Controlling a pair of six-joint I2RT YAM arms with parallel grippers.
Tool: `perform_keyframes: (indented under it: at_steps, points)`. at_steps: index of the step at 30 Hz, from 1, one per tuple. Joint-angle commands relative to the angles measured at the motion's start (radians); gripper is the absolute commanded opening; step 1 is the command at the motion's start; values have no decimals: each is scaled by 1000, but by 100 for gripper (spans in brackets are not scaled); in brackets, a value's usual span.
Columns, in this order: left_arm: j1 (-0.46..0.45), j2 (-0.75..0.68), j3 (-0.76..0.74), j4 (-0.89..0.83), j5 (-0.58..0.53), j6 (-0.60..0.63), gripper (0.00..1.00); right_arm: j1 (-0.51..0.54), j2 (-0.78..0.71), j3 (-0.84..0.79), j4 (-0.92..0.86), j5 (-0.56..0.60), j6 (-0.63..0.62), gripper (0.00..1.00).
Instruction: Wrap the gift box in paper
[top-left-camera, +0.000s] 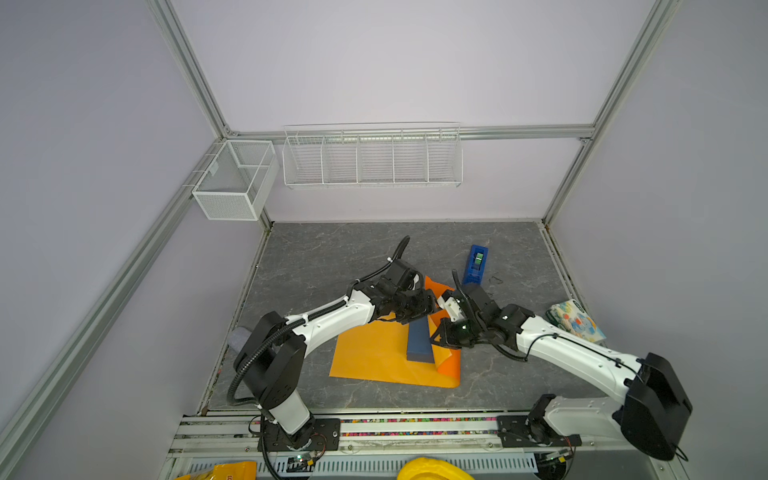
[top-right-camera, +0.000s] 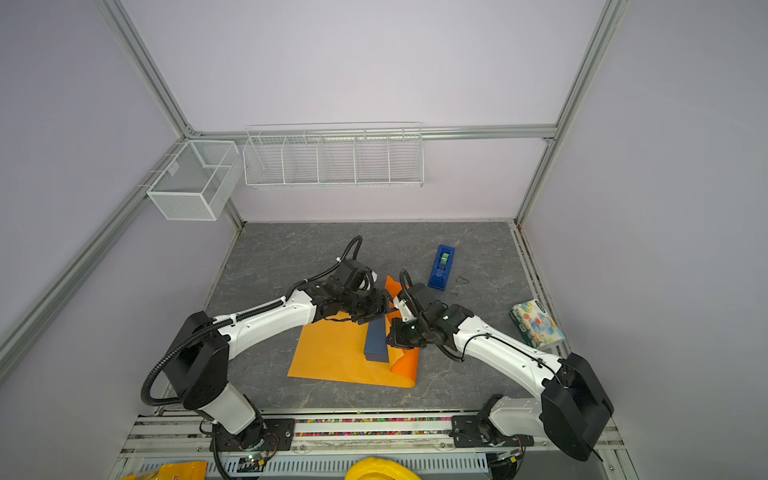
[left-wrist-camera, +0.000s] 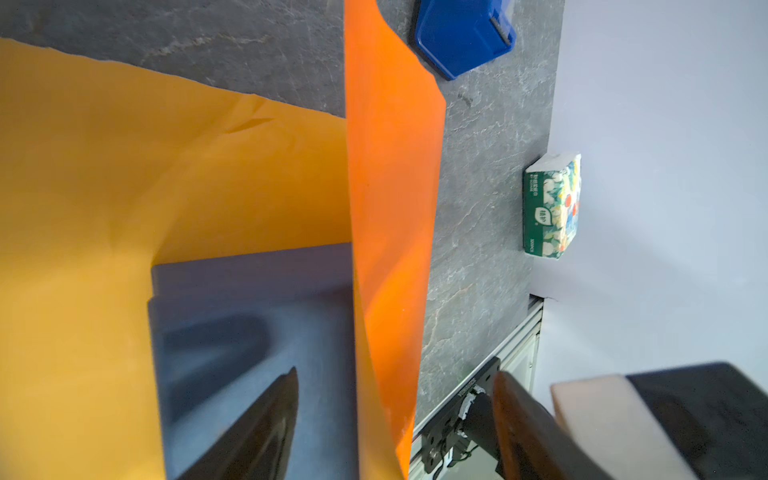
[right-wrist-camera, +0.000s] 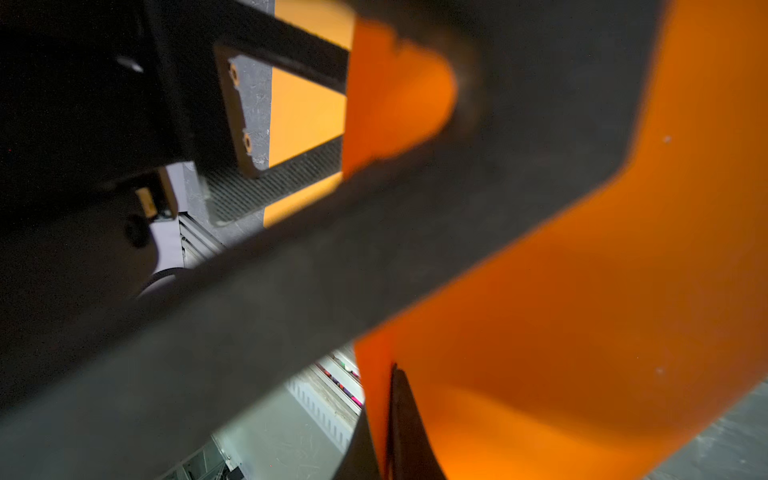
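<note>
The right gripper (top-left-camera: 437, 337) was clamped on the raised edge of the paper (top-left-camera: 374, 353), which stood upright against the gift box (top-left-camera: 419, 340) just beside it. The left gripper (left-wrist-camera: 397, 372) hung wide open astride that flap, one finger over the box lid, gripping nothing. Beyond it, bare worktop (top-left-camera: 332, 257) lay open, with the tape dispenser (top-left-camera: 476, 264) nearby.

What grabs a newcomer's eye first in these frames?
The big orange-yellow paper in the middle of the scene, its right edge lifted into a standing flap beside the slate-blue gift box lying on it. Over it, the right gripper is shut on the flap and the left gripper straddles it, jaws open. A bright-blue tape dispenser stands behind.
</note>
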Motion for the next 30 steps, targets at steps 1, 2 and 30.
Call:
perform_keyframes:
  at_steps: [1, 2, 30]
  points:
    - [-3, 11, 34, -44, -29, 19, 63, 27, 3, 19, 16, -8, 1, 9]
    - [-1, 9, 33, -45, -33, 21, 59, 32, 0, 19, 12, -8, 0, 9]
    - [41, -70, -24, -82, -82, 70, 0, 29, -86, 98, -106, 56, -57, 42]
